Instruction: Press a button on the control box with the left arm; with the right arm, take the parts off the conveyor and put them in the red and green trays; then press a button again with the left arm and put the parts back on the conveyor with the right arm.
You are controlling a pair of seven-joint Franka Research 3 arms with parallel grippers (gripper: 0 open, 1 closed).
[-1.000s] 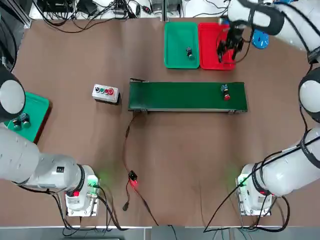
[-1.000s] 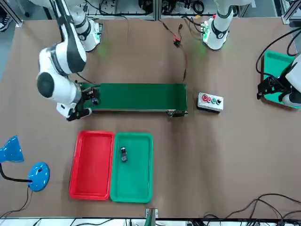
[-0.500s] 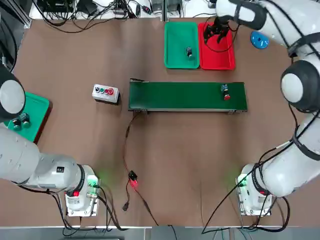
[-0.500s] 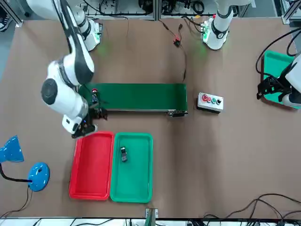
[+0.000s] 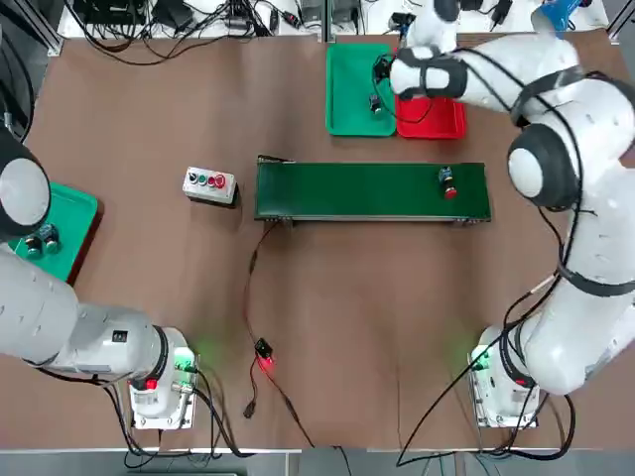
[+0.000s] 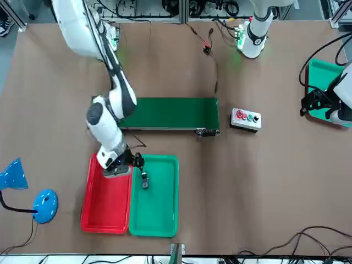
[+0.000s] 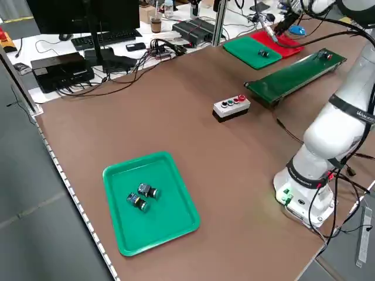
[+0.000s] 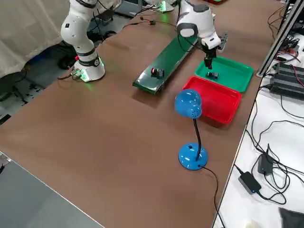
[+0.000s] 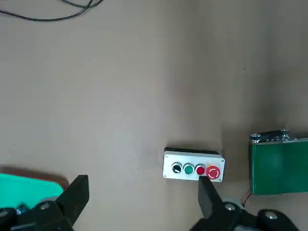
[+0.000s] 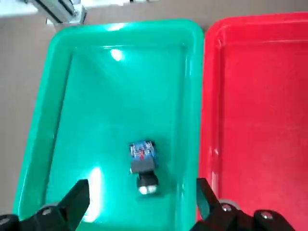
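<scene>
Because one part point(image 10: 144, 166) lies near the green tray's point(image 10: 115, 115) right edge, the right gripper point(image 10: 143, 204) moves open towards it, probably to grasp.

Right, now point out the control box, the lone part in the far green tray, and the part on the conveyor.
Control box point(image 9: 193, 166): left wrist view, top face.
Lone part point(image 10: 143, 165): right wrist view, middle of its body.
Part on the conveyor point(image 8: 157, 72): right side view, its body.

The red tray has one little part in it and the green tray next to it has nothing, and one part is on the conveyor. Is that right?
Not quite: the little part is in the green tray, and the red tray next to it has nothing, as the right wrist view shows.
</scene>
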